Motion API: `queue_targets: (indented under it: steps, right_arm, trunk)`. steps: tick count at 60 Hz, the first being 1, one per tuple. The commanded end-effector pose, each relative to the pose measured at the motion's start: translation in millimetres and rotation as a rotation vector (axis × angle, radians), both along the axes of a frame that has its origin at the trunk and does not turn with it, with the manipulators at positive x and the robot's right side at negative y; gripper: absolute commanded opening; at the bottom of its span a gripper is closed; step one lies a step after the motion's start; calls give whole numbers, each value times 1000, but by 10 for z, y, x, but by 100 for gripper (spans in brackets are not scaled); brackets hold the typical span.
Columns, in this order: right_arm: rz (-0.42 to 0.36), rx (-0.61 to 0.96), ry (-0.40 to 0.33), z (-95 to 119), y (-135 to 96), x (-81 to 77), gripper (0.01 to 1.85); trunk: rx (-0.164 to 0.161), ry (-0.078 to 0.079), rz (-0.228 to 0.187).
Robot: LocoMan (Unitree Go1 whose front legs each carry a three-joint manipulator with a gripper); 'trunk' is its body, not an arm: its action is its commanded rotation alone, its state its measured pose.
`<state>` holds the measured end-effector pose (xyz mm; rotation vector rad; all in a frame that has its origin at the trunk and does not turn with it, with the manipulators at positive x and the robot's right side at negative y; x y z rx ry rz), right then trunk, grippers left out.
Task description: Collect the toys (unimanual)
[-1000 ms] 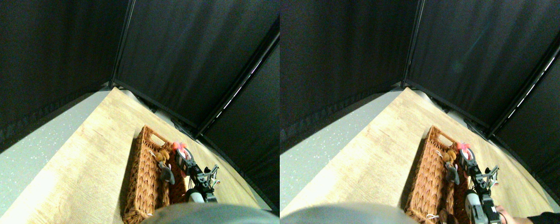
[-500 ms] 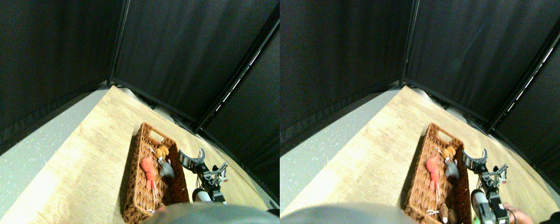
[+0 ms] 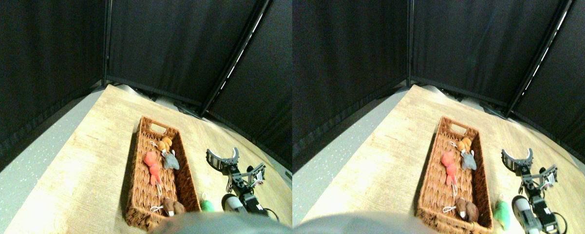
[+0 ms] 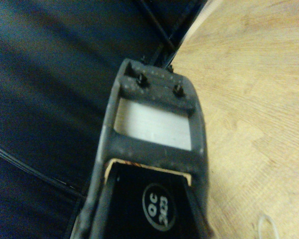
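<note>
Right gripper is off to the right of the wicker basket, clear of it, hanging over bare desk. Its fingers are spread wide in a curved U shape and there's nothing between them. Arm comes in from the lower right, and a bracket sticks out on its right side. Toys: four are in the basket. An orange-brown toy sits toward the far end near the handle cutout, with a grey toy just beside it on the near side, against the right wall. A red-orange toy lies left of the grey one, stretched along the basket floor. A brown toy with a white string loop is at the near end, partly cut off at the bottom of the frame. One green toy is outside, on the desk just beside the basket's near right corner, between the basket and the base of the arm; only part of it shows. The basket runs lengthwise away from the camera on the light wood desk, with grey speckled floor to the left and black curtains behind. Wrist view is blurry: the dark jaw frame is in the foreground with wood grain beside it and the curtain behind. No toy is visible there; a bit of white loop shows at the frame edge, can't tell what it belongs to.
</note>
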<state>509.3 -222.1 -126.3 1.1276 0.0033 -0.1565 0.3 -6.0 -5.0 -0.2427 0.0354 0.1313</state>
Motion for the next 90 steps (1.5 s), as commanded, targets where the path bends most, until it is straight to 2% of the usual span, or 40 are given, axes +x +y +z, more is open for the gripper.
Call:
queue_targets:
  steps: [1,5,22,31,36,47,55,62,66,79,90]
  right_arm:
    - [-26,1,-52,60,12,-80,83]
    - [-38,102,-60,-15,-26,-170,78]
    - [-89,140,-37,-170,-110,-350,79]
    - [-126,155,-27,-234,-94,-471,79]
    - [-201,178,10,-303,-83,-598,88]
    - [-233,206,30,-383,-69,-735,91]
    - [-240,226,44,-410,-48,-785,93]
    - [-215,265,47,-452,-10,-806,88]
    - [-212,291,59,-521,15,-809,82]
    - [-215,345,125,-744,79,-824,79]
    - [-244,368,177,-976,67,-776,83]
  trunk:
    - [7,2,-30]
    - [12,5,-37]
    - [27,22,-60]
    - [26,21,-64]
    - [22,17,-65]
    - [17,13,-58]
    - [7,15,-50]
    - [-2,18,-36]
    - [-10,18,-27]
    - [-23,23,-13]
    - [-28,21,-2]
